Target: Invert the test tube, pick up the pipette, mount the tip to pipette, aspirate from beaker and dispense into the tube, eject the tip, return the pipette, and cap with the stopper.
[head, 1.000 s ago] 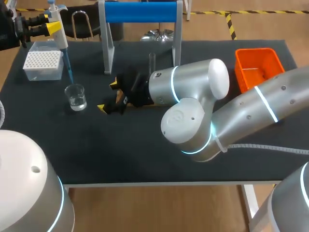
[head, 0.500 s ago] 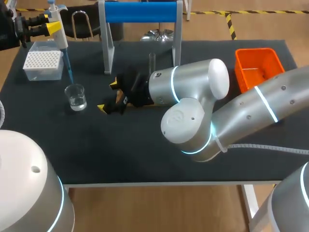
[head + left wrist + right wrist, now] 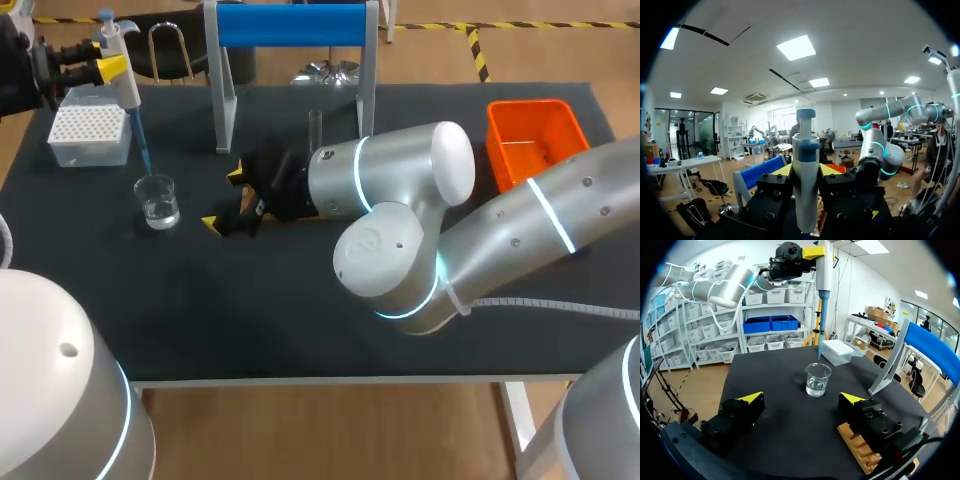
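desk (image 3: 300, 320): black and matt, not shiny at all.
beaker (image 3: 158, 200): clear glass, shiny.
pipette (image 3: 122, 75): smooth plastic.
tip box (image 3: 90, 135): see-through plastic, smooth.
bin (image 3: 535, 140): orange plastic, a bit shiny.
right arm (image 3: 400, 200): smooth silver shell, glossy.
right claw (image 3: 225, 197): matt black blocks, yellow tips.
wood block (image 3: 855, 445): pale bare wood.

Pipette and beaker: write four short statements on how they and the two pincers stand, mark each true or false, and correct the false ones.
The left pincer is shut on the pipette. True.
The tip is dipped in the liquid in the beaker. False: it ends above the rim.
The right pincer grips the beaker. False: it is open and empty, the beaker apart ahead of it.
The beaker holds clear liquid. True.
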